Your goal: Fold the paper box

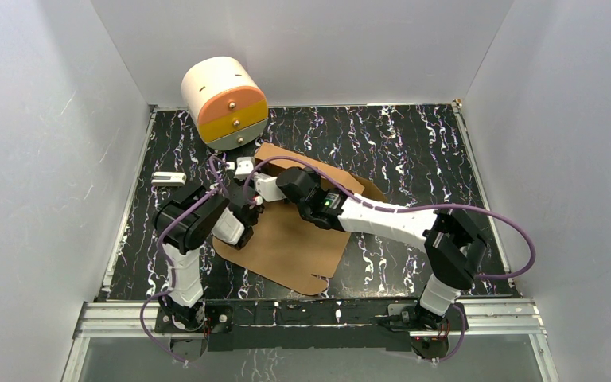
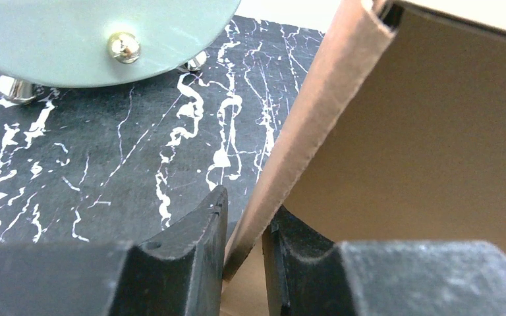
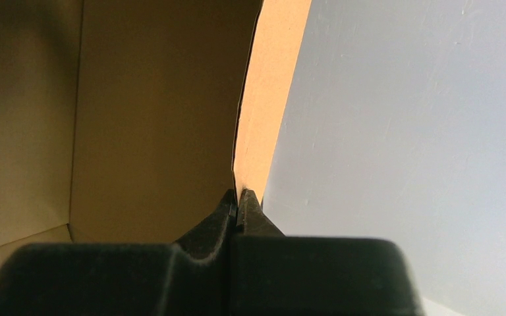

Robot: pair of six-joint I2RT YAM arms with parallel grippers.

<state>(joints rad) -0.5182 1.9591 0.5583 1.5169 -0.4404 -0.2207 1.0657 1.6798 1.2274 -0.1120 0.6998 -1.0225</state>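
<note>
plain brown paper box (image 1: 286, 247); black table (image 1: 414, 143) veined white

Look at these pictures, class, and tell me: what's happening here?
Two robot arms are folding a cardboard box, mostly a flat sheet on the table. The left gripper has its jaws either side of a raised flap; whether it grips yet is unclear. The right gripper is pinched shut on another edge of the box. A cabinet stands at the back.
</note>
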